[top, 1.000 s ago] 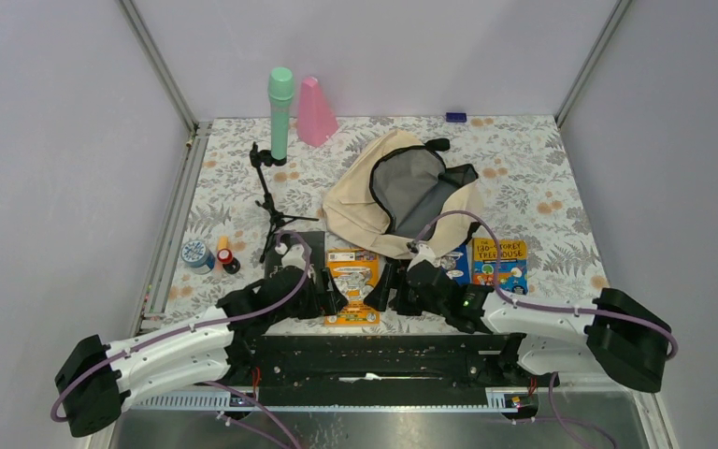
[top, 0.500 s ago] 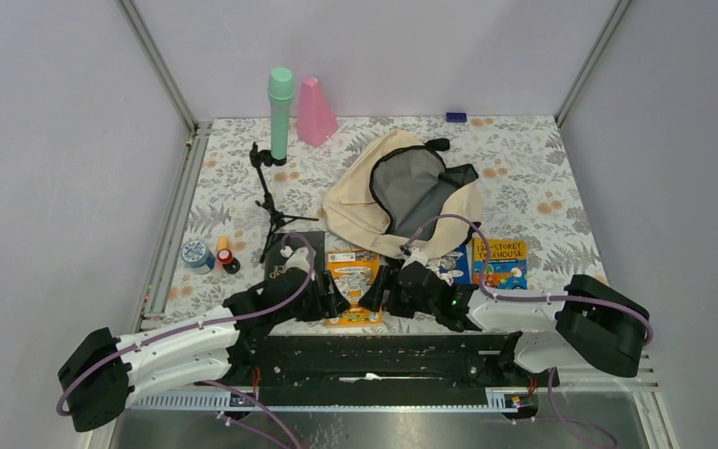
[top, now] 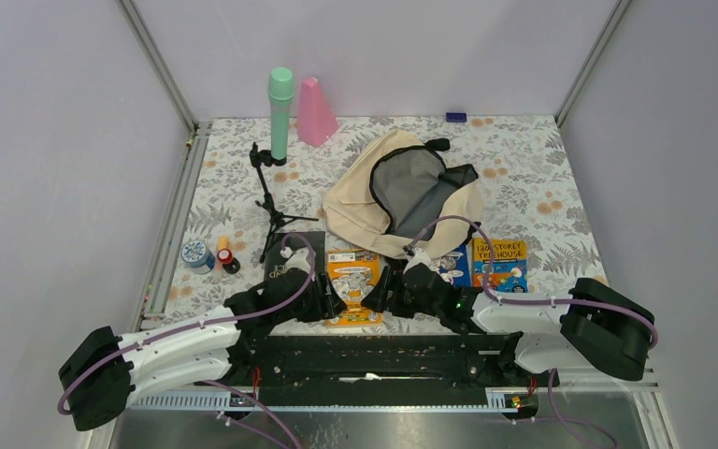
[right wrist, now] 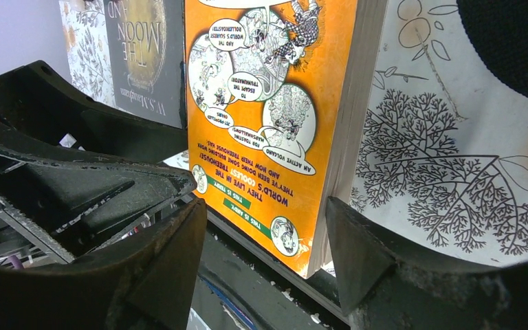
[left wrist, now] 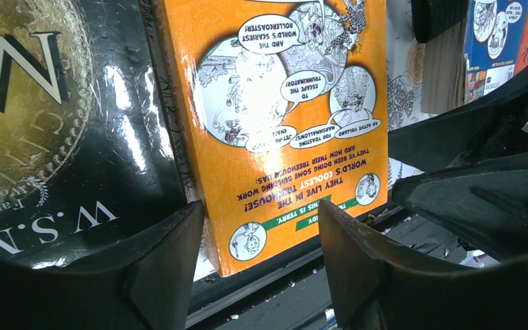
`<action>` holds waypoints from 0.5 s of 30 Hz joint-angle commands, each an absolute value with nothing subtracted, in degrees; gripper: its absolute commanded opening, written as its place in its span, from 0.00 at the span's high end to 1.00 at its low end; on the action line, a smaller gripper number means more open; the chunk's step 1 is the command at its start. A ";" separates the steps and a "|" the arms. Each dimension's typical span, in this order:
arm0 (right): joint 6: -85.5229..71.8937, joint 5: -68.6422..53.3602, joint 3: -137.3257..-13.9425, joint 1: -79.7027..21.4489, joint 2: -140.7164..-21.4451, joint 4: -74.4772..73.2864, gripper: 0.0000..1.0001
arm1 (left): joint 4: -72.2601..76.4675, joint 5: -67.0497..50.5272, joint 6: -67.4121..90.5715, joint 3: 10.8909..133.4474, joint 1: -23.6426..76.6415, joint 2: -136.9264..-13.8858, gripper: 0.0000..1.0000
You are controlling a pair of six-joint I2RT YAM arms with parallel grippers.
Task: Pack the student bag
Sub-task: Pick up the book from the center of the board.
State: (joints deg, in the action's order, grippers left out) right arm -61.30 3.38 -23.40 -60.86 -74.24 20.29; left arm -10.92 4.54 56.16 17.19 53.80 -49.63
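At the near edge of the floral-patterned table [top: 542, 178], both arms crouch low over a glossy orange paperback book [top: 352, 271] lying flat. The left gripper [left wrist: 260, 213] has its jaws apart, framing the book's near-left corner without clamping it. The right gripper [right wrist: 265, 206] is spread wide too, straddling the near-right corner (page edges show beside one finger). A black book with white lettering [left wrist: 55, 103] lies just left of the orange one. The student bag, a big cream fabric backpack with grey lining [top: 360, 206], sits just beyond the books, mouth gaping.
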 commanded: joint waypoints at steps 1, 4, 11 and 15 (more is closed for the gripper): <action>-62.47 0.18 -23.55 -61.45 -73.59 32.58 0.31 | -7.76 3.03 56.98 16.81 53.96 -50.09 0.41; -63.70 0.18 -21.82 -61.44 -73.45 36.61 0.32 | -7.47 2.78 56.87 16.79 54.01 -50.58 0.44; -62.63 0.72 -19.67 -61.44 -70.41 40.33 0.33 | -7.62 2.61 56.99 17.19 53.96 -51.86 0.47; -62.85 0.22 -19.41 -61.44 -71.56 41.95 0.33 | -7.57 2.55 56.56 17.73 53.99 -52.36 0.48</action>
